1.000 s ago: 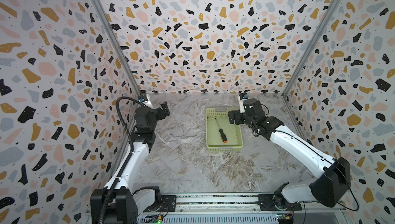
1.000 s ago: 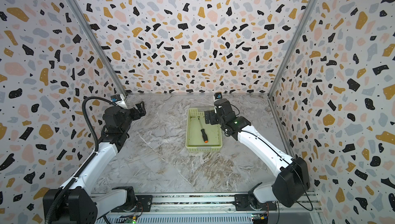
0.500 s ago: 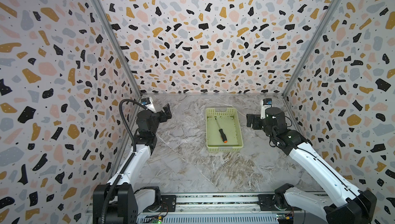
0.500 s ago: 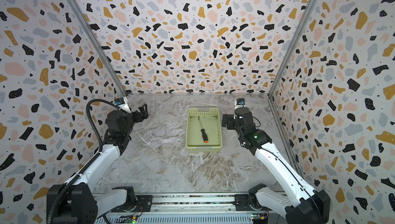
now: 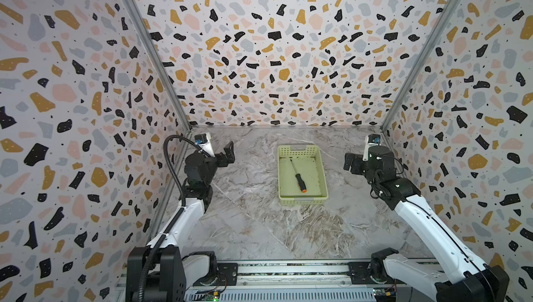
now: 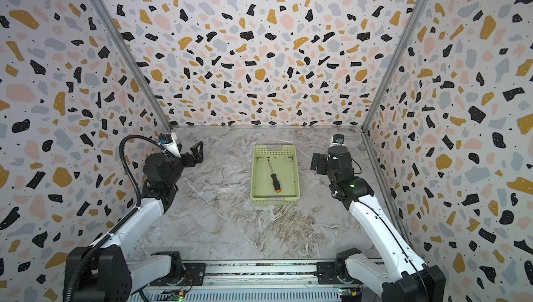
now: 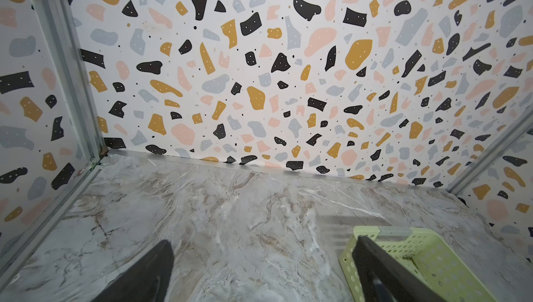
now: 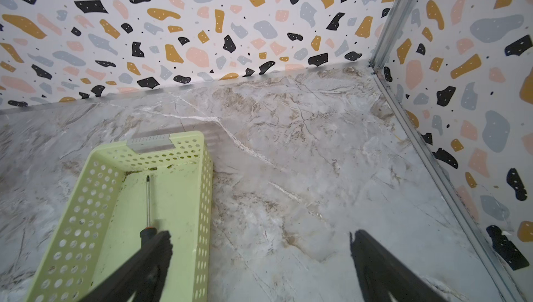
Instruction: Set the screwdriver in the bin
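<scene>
The screwdriver [image 5: 298,176] [image 6: 274,177] lies flat inside the pale yellow-green bin [image 5: 302,199] [image 6: 274,200], tip toward the back wall, orange butt toward the front. My right gripper [image 5: 350,163] [image 6: 315,163] hangs open and empty, to the right of the bin and apart from it. In the right wrist view the right gripper [image 8: 259,233] spans bare floor beside the bin's wall [image 8: 205,193], and one finger hides part of the screwdriver [image 8: 148,199] handle. My left gripper [image 5: 227,153] [image 6: 196,152] [image 7: 262,241] is open and empty, left of the bin [image 7: 349,266].
Terrazzo-patterned walls [image 5: 274,55] close in the marble floor [image 5: 259,228] on the left, back and right. Both arms stand close to the side walls. A metal rail [image 5: 288,274] carrying the arm bases runs along the front edge.
My right gripper has pulled back from above the bin's right side to near the right wall, still open. The left arm shifted slightly. The screwdriver stayed in the bin.
</scene>
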